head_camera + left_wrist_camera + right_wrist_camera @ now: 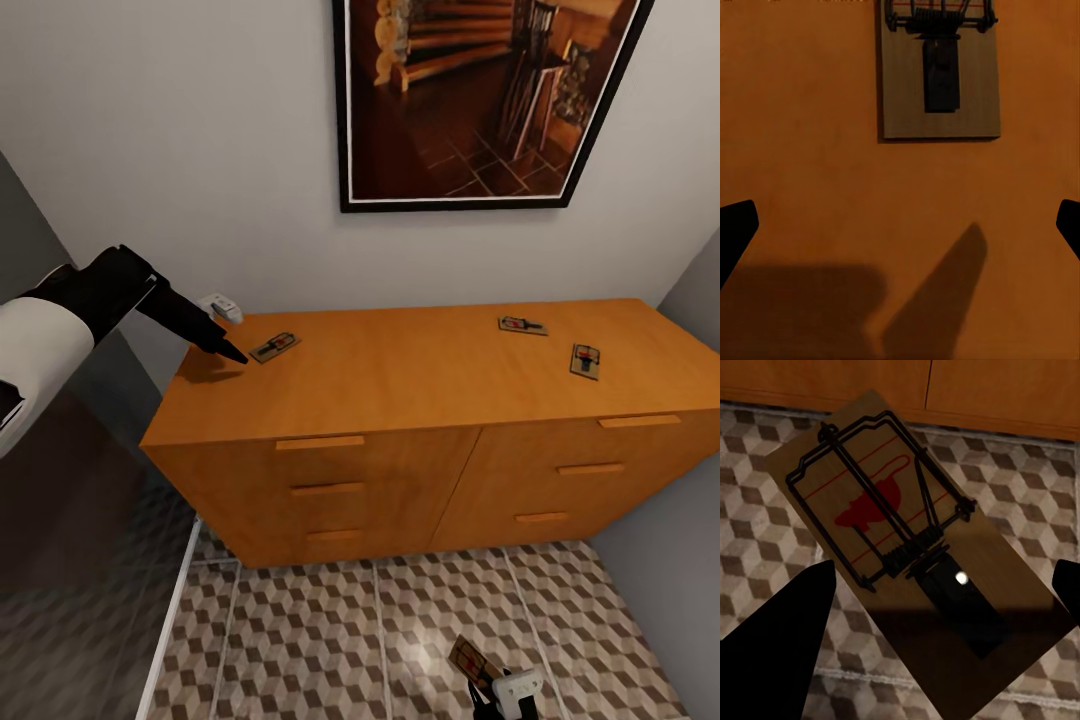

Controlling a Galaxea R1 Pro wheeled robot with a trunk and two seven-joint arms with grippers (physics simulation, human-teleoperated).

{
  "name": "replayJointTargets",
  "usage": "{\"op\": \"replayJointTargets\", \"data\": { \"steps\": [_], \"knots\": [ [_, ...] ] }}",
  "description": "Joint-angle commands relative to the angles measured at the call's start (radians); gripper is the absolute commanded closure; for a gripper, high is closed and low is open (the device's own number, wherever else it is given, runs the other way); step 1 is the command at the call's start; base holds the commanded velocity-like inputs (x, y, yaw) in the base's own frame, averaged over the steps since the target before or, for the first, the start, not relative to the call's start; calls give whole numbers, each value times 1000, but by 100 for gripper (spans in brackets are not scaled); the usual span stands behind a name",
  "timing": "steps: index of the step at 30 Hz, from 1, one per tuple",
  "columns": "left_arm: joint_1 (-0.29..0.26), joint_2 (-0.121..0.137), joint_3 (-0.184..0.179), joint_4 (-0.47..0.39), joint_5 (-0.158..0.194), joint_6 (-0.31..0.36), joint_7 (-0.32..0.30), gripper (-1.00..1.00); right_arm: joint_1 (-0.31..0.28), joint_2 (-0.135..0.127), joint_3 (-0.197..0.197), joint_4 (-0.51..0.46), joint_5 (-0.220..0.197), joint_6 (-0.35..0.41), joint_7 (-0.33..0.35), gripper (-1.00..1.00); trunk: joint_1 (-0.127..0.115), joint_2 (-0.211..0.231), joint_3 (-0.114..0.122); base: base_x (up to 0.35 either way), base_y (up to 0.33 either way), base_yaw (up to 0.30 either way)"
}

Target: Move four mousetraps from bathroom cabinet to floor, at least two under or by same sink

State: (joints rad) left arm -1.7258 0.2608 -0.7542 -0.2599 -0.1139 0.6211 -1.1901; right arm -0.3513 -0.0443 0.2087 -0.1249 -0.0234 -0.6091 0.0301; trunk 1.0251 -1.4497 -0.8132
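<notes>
**One trap in transit, three left on the cabinet**

You had three mousetraps lying on top of the cabinet, none yet set down on the bathroom floor. Your right tool hung low over the tiles, seemingly gripping a fourth trap. Your left tool pointed down, fingers spread wide, just short of the nearest trap.

The cabinet and tiled bathroom floor are seen from above by the head camera; its top is viewed closely by the left wrist camera — the floor by the right.
</notes>
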Motion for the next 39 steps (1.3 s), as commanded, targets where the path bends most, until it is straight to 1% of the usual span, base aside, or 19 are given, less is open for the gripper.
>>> {"op": "replayJointTargets", "data": {
  "steps": [1,6,14,39],
  "knots": [
    [0,0,6,-2,-10,9,-6,-100,-1,0,1,1,-3,-3,4,100,0,0,-1,0,0,0],
    [0,0,6,-2,-12,9,-6,-100,-1,0,2,1,-2,-3,4,100,0,0,-1,15,-8,0],
    [0,0,6,-2,-12,11,-6,-100,-1,0,2,1,-2,-3,4,100,0,0,-1,150,-73,0],
    [0,-1,5,-2,-12,11,-8,-100,-1,0,2,1,1,-3,4,100,0,0,-1,28,-2,0]
  ]
}}
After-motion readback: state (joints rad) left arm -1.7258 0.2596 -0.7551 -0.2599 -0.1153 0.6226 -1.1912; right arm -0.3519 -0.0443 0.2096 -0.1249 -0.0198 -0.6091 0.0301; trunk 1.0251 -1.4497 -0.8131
